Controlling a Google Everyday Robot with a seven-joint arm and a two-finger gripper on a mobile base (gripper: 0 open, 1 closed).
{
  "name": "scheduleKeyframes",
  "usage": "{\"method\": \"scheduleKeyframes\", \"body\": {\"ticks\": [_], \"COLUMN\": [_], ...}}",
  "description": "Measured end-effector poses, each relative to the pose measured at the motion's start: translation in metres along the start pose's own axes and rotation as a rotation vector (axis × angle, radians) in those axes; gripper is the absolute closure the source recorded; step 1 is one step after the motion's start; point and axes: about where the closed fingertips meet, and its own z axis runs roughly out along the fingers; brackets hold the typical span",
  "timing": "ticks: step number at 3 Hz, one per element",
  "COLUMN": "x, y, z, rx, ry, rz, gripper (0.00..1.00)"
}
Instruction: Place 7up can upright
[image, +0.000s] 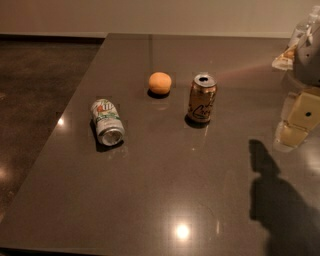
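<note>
Gripper (295, 127) at right edge of frame, mid-height, over the table (165, 200); it's open. Its dark shadow (280, 200) falls lower right. 1 brown-gold can (202, 98) stands upright near centre, well apart from the gripper. 1 orange round fruit (160, 83) sits just left of it. 7up can (107, 121) lies on its side, left of centre, silver end facing the bottom of the frame, touching nothing else.
</note>
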Motion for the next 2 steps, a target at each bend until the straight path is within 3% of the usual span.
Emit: {"method": "scheduleKeyframes", "body": {"ticks": [1,2], "x": [-0.008,-0.046], "y": [-0.004,-0.013], "z": [0.003,0.028], "rx": [0.005,-0.062], "ry": [0.009,0.021], "rz": [0.004,0.013], "gripper": [0.00,0.00]}}
